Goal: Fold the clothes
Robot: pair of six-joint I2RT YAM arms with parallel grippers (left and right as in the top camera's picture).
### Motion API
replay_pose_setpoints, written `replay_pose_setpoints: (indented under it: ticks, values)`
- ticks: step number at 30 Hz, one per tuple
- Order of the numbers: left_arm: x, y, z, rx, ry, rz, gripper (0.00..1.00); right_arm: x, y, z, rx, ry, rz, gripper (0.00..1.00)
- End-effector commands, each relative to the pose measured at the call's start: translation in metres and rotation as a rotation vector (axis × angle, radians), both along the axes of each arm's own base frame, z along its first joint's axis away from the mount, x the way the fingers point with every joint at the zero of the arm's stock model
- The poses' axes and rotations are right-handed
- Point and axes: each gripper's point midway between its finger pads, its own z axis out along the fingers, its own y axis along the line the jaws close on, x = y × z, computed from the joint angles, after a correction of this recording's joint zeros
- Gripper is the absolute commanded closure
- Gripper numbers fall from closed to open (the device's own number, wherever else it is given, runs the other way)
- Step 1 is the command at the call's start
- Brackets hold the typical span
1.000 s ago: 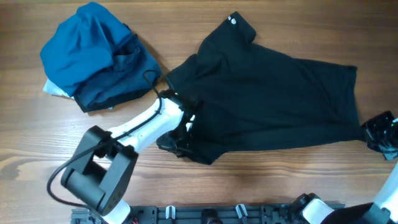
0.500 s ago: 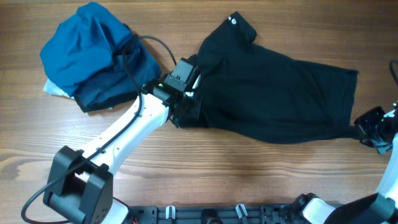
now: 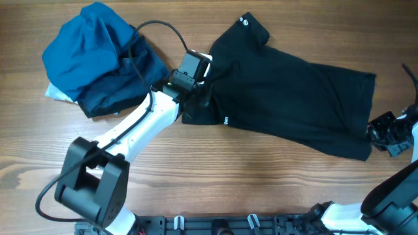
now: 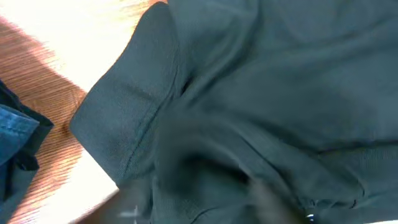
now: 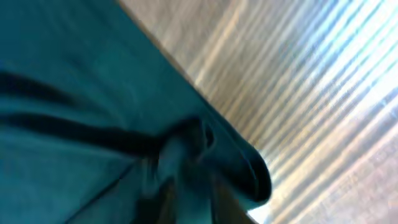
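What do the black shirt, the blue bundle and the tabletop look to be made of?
Black shirt: soft matte fabric, probably a cotton or blended knit; it drapes and wrinkles without shine.
Blue bundle: soft cloth in crumpled folds; the fibre is unclear.
Table: wood or wood-look laminate, with visible grain and a slight sheen.

Left arm point(image 3: 140, 127) had smooth white links, with bulky black cylindrical joint housings point(image 3: 91, 186) at the base end. The wrist block point(image 3: 194, 65) was black with a white edge. A thin black cable point(image 3: 153, 26) looped off the wrist. Right arm point(image 3: 406, 189) was a white link with a black joint, partly cropped. Right gripper point(image 3: 375, 130) was black and blocky. A black mounting rail point(image 3: 228, 225) with clips ran along the bottom of the overhead view.
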Motion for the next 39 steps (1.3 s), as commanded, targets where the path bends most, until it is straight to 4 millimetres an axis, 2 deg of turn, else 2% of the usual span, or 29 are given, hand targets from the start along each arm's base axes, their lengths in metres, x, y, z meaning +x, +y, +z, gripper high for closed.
replay_pose_setpoints:
  ticks: [1,2,3,4,6,7,8,10,12,13,14,16,18,20,23,25,26,27,28,31,34,35,37,39]
  values:
    - [0.004,0.006,0.001,0.022,-0.007,0.005,0.16,0.009,0.000,-0.004,0.012,-0.036,0.001,0.61]
    - [0.000,0.009,-0.002,0.035,0.016,0.005,0.07,0.007,0.002,-0.004,0.020,-0.025,0.004,0.49]
    - [-0.010,0.014,-0.008,0.059,0.061,0.005,0.05,0.005,0.004,-0.005,0.024,-0.019,0.016,0.39]
    - [-0.017,0.018,-0.012,0.075,0.092,0.005,0.03,0.008,0.004,-0.004,0.028,-0.034,0.016,0.36]
    - [-0.027,0.021,-0.017,0.091,0.140,-0.002,0.00,0.030,0.012,0.001,0.080,-0.147,0.056,0.36]
    - [-0.033,0.020,-0.016,0.082,0.165,-0.013,0.00,0.052,0.021,0.010,0.126,-0.274,0.140,0.45]
    - [-0.035,0.017,-0.013,0.069,0.179,-0.025,0.00,0.064,0.027,0.016,0.144,-0.348,0.199,0.50]
    - [-0.036,0.005,0.007,0.029,0.197,-0.070,0.03,0.080,0.031,0.026,0.160,-0.430,0.223,0.51]
    - [-0.024,-0.008,0.041,-0.007,0.156,-0.124,0.06,0.093,0.033,0.038,0.154,-0.478,0.260,0.47]
    - [-0.012,-0.019,0.067,-0.037,0.103,-0.160,0.07,0.102,0.034,0.048,0.135,-0.502,0.299,0.44]
    - [-0.005,-0.024,0.078,-0.048,0.073,-0.178,0.07,0.106,0.034,0.054,0.126,-0.515,0.313,0.43]
    - [0.026,-0.042,0.111,-0.077,-0.030,-0.213,0.07,0.130,0.034,0.079,0.073,-0.599,0.381,0.37]
    - [0.056,-0.056,0.121,-0.099,-0.076,-0.234,0.07,0.151,0.033,0.094,0.035,-0.653,0.383,0.36]
    - [0.078,-0.070,0.121,-0.139,-0.086,-0.251,0.08,0.165,0.040,0.095,0.029,-0.681,0.407,0.35]
    - [0.134,-0.102,0.097,-0.176,-0.135,-0.268,0.07,0.184,0.077,0.083,0.061,-0.690,0.541,0.29]
    - [0.152,-0.112,0.080,-0.183,-0.153,-0.269,0.02,0.185,0.092,0.080,0.080,-0.678,0.576,0.27]
    - [0.166,-0.119,0.063,-0.191,-0.176,-0.270,0.00,0.184,0.099,0.080,0.096,-0.671,0.587,0.27]
    - [0.172,-0.122,0.057,-0.196,-0.189,-0.271,0.00,0.182,0.104,0.079,0.115,-0.666,0.593,0.27]
    - [0.181,-0.127,0.041,-0.203,-0.205,-0.273,0.00,0.179,0.111,0.078,0.145,-0.660,0.600,0.27]
    - [0.194,-0.141,0.012,-0.241,-0.231,-0.295,0.00,0.167,0.120,0.072,0.205,-0.612,0.590,0.28]
    - [0.203,-0.144,-0.017,-0.232,-0.240,-0.286,0.02,0.159,0.124,0.067,0.226,-0.578,0.600,0.28]
    - [0.203,-0.143,-0.032,-0.225,-0.223,-0.284,0.06,0.157,0.124,0.067,0.232,-0.571,0.598,0.30]
    - [0.201,-0.140,-0.058,-0.205,-0.184,-0.275,0.15,0.155,0.125,0.066,0.230,-0.567,0.616,0.39]
    - [0.200,-0.138,-0.076,-0.194,-0.162,-0.271,0.30,0.154,0.126,0.065,0.235,-0.561,0.614,0.40]
